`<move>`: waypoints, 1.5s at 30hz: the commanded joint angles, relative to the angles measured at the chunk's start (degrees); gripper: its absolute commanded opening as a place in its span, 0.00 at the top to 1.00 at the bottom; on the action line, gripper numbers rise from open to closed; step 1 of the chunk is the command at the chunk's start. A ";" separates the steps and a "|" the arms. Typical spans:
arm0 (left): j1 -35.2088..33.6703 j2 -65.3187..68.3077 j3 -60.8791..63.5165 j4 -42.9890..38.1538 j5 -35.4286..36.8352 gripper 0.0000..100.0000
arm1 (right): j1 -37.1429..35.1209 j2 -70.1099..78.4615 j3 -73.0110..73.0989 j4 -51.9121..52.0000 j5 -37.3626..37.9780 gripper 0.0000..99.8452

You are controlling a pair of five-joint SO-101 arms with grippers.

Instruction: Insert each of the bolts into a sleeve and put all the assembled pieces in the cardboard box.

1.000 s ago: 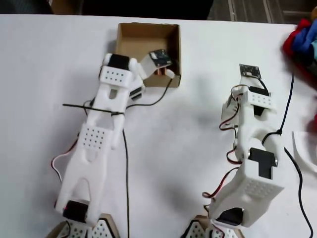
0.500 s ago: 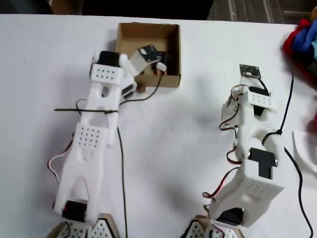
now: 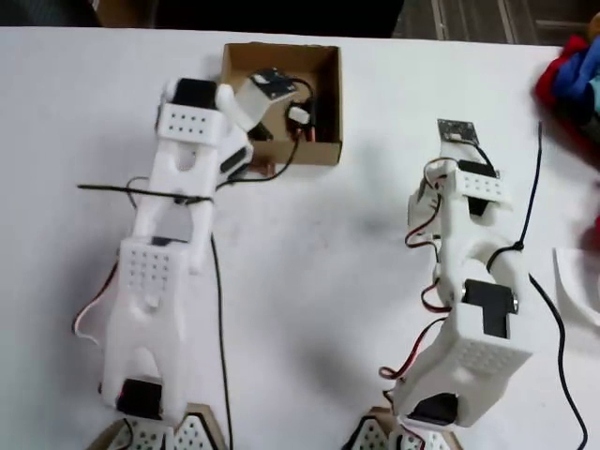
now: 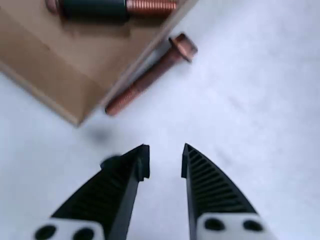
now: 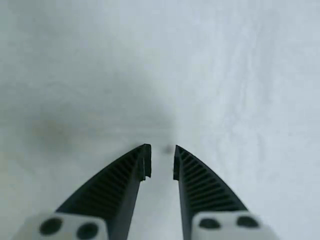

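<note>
My left gripper (image 4: 165,161) hangs slightly parted, empty, above the table (image 4: 260,100); the right gripper (image 5: 161,161) too, gap narrower. Past the left, a bolt (image 4: 150,75) lies just outside the box (image 4: 70,70); inside, a sleeved bolt (image 4: 95,7), cut off at the edge

The open brown cardboard box (image 4: 65,70) is sitting on the white worktop. Inside it, a sleeved copper bolt (image 4: 150,6) is lying flat, wearing a black sleeve (image 4: 95,7). A bare copper bolt (image 4: 150,75) is lying just outside, alongside the box's wall.
</note>
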 commanded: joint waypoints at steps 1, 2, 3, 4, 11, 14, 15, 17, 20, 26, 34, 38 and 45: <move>-3.08 -14.51 9.80 0.79 2.90 0.87 | -2.59 -4.09 -0.44 1.63 0.00 0.93; -3.87 -17.32 12.09 0.44 3.96 0.87 | -3.74 -4.09 -0.44 2.15 0.00 0.93; -5.19 -19.96 14.46 -0.62 5.19 0.87 | -5.23 -4.09 -0.53 2.86 0.00 0.93; -6.77 -22.15 16.48 -1.85 6.59 0.87 | -7.25 -4.18 -0.70 3.56 0.09 0.93; -27.08 -28.66 33.45 -15.30 18.73 0.87 | -26.86 -4.70 -14.59 12.35 5.27 0.93; -35.69 -28.92 39.69 -19.78 19.16 0.87 | -33.98 -0.13 -25.32 15.08 5.27 0.93; -38.24 -29.10 41.27 -21.01 19.16 0.87 | -36.00 2.24 -30.07 16.48 5.27 0.93; -42.37 -29.19 43.47 -22.68 19.08 0.87 | -39.78 8.04 -40.79 20.09 5.27 0.93; -46.68 -29.19 44.62 -23.21 19.08 0.87 | -44.00 17.89 -57.93 24.66 5.27 0.93; -51.52 -29.27 44.62 -22.68 19.43 0.87 | -46.99 37.32 -87.38 25.89 -10.02 0.93; -56.00 -29.27 44.44 -22.59 19.43 0.87 | -53.14 53.05 -107.08 20.97 -12.04 0.93; -57.76 -29.27 44.35 -21.80 19.16 0.87 | -54.81 57.36 -107.08 10.95 -12.04 0.93; -61.19 -30.15 44.00 -21.80 19.08 0.87 | -55.08 63.52 -106.90 1.36 -10.20 0.93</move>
